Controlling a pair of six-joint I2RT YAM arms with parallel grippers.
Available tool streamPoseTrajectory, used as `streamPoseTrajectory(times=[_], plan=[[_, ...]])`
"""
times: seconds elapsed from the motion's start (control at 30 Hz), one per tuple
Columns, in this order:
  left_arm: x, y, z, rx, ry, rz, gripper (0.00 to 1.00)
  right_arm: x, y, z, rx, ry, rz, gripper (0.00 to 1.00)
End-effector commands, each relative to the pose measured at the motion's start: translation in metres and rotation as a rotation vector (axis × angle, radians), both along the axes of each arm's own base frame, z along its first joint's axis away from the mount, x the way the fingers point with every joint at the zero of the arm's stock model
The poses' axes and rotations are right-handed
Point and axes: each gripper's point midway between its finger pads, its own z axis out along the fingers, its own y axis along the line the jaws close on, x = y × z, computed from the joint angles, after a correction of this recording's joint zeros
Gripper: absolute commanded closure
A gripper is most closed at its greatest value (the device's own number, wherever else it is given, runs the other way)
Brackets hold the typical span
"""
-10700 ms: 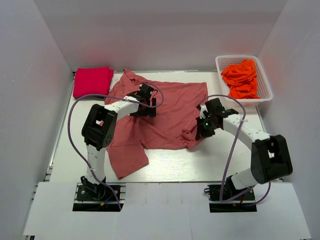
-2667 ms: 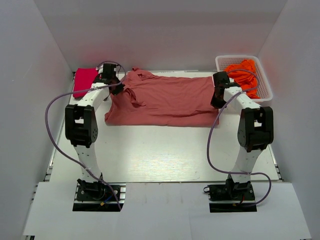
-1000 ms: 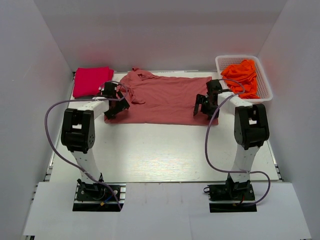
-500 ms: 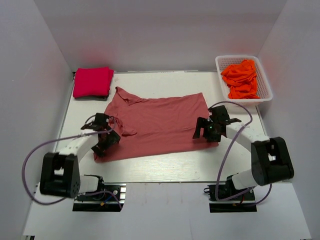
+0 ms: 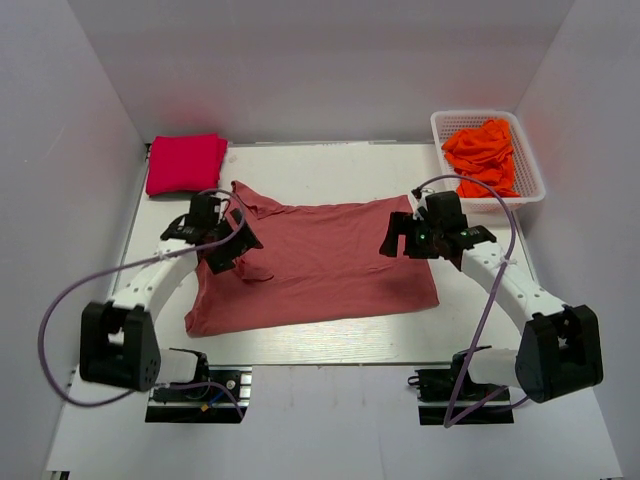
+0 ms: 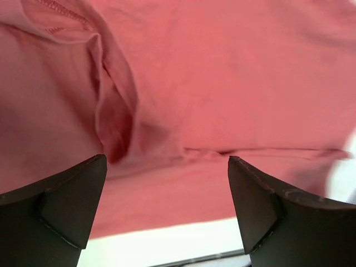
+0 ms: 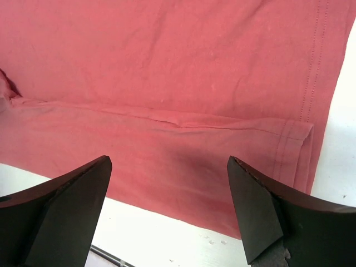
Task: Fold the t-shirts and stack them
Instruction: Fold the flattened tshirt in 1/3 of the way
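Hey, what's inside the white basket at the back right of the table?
The white basket holds crumpled orange t-shirts, heaped together. How many there are, and anything beneath them, is covered by the pile.

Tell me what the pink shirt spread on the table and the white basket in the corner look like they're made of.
The salmon-pink shirt: a soft, matte knit, probably cotton. It lies limp with fine creases and shows double-stitched hems. The white basket: likely rigid moulded plastic, judging by its perforated lattice walls, which hold their shape.

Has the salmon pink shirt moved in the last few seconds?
Yes. The salmon-pink shirt has slid nearer, from level with the folded crimson shirt and the basket to in front of both.
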Motion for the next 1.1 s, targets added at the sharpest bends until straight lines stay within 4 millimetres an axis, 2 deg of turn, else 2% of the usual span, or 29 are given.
streamPoseTrajectory(times=[0.0, 0.03, 0.07, 0.1, 0.13, 0.23, 0.27, 0.33, 0.37, 0.47, 0.57, 0.6, 0.67, 0.7, 0.83, 0.87, 1.03, 1.07], plan=[[0.002, 0.004, -0.019, 0.09, 0.058, -0.055, 0.0, 0.01, 0.0, 0.006, -0.009, -0.029, -0.005, 0.1], [-0.001, 0.007, -0.025, 0.104, 0.083, -0.05, 0.05, 0.011, -0.002, 0.005, -0.017, -0.03, -0.008, 0.1], [0.003, 0.006, -0.02, 0.106, 0.066, -0.057, 0.08, 0.013, -0.002, 0.004, -0.024, -0.026, -0.01, 0.1], [0.003, 0.006, -0.023, 0.108, 0.076, -0.058, 0.1, 0.012, -0.004, 0.002, -0.035, -0.019, -0.015, 0.1], [0.008, 0.003, -0.02, 0.092, 0.052, -0.064, 0.13, 0.014, -0.005, 0.003, -0.035, -0.017, -0.018, 0.1], [0.007, -0.004, -0.02, 0.071, 0.035, -0.084, 0.26, 0.016, -0.006, -0.001, -0.052, -0.009, -0.02, 0.1], [0.004, -0.003, -0.024, 0.073, 0.045, -0.084, 0.34, 0.016, -0.007, -0.004, -0.06, 0.0, -0.026, 0.1], [0.001, -0.008, -0.034, 0.067, 0.072, -0.101, 0.41, 0.019, -0.01, -0.004, -0.078, 0.003, -0.04, 0.1], [0.0, -0.007, -0.041, 0.071, 0.098, -0.102, 0.49, 0.018, -0.012, -0.006, -0.087, 0.009, -0.043, 0.1], [-0.003, 0.0, -0.048, 0.126, 0.133, -0.086, 0.52, 0.019, -0.017, -0.005, -0.105, 0.011, -0.068, 0.1], [-0.003, -0.004, -0.051, 0.125, 0.136, -0.096, 0.64, 0.021, -0.02, 0.001, -0.118, -0.021, -0.084, 0.1], [-0.001, -0.008, -0.047, 0.106, 0.119, -0.105, 0.73, 0.023, -0.023, 0.001, -0.131, -0.029, -0.09, 0.1], [0.001, -0.01, -0.045, 0.095, 0.106, -0.109, 0.82, 0.022, -0.024, 0.001, -0.133, -0.026, -0.099, 0.1], [0.001, -0.01, -0.045, 0.095, 0.106, -0.109, 0.98, 0.021, -0.024, 0.001, -0.13, -0.019, -0.104, 0.1], [0.004, -0.016, -0.046, 0.089, 0.099, -0.145, 1.0, 0.017, -0.026, -0.003, -0.13, -0.009, -0.114, 0.1], [0.009, -0.017, -0.042, 0.09, 0.077, -0.152, 1.0, 0.018, -0.032, -0.003, -0.153, -0.016, -0.138, 0.1], [0.024, -0.03, -0.031, 0.057, 0.006, -0.197, 1.0, 0.018, -0.035, -0.002, -0.161, -0.03, -0.15, 0.1], [0.03, -0.034, -0.024, 0.046, -0.018, -0.202, 1.0, 0.018, -0.036, -0.001, -0.16, -0.035, -0.151, 0.1]])
